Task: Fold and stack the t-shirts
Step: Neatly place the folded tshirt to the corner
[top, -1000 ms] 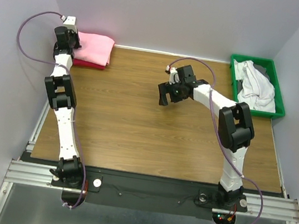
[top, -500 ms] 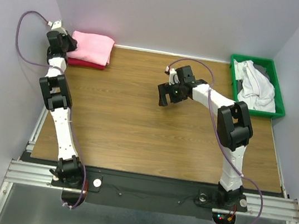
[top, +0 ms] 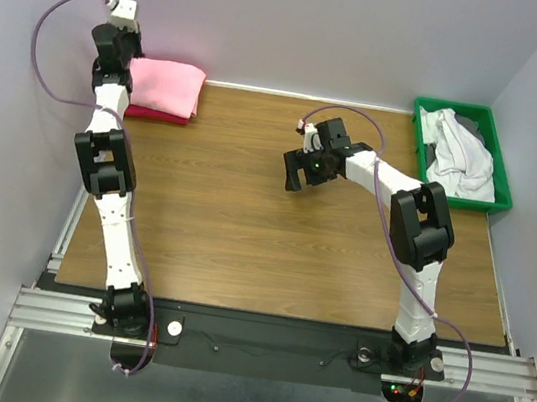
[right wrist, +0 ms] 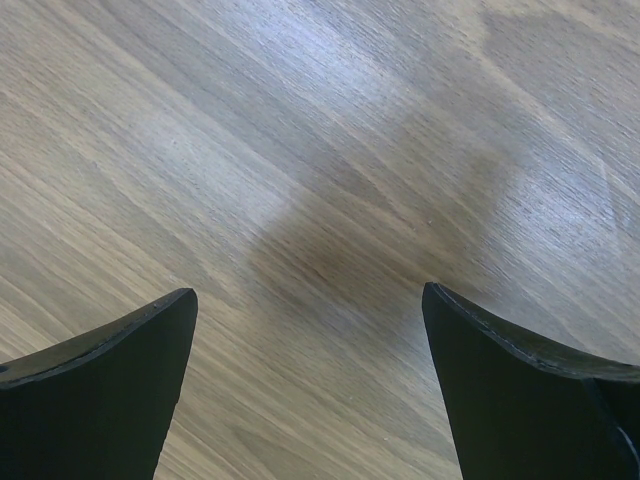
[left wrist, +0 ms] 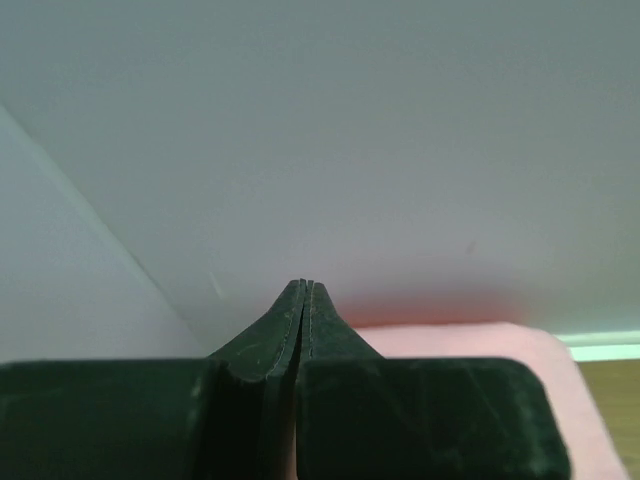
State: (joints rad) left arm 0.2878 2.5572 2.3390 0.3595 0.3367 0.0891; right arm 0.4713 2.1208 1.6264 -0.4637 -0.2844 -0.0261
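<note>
A folded pink t-shirt [top: 167,87] lies on a folded red one [top: 155,114] at the table's back left corner. My left gripper [top: 113,40] is shut and empty, raised beside the stack's left edge and pointing at the back wall. In the left wrist view its closed fingertips [left wrist: 305,285] face the wall, with the pink t-shirt [left wrist: 470,340] low on the right. My right gripper [top: 296,175] is open and empty, low over bare wood mid-table; the right wrist view shows only wood between its jaws [right wrist: 310,310]. White t-shirts [top: 462,154] lie crumpled in the bin.
A green bin [top: 415,132] stands at the back right corner, with a grey garment [top: 469,122] under the white ones. Walls close the table at the back and on both sides. The wooden table [top: 241,248] stretches between the arms.
My left gripper has swung off the stack's left edge and risen toward the back wall, still shut. The right arm has not moved.
</note>
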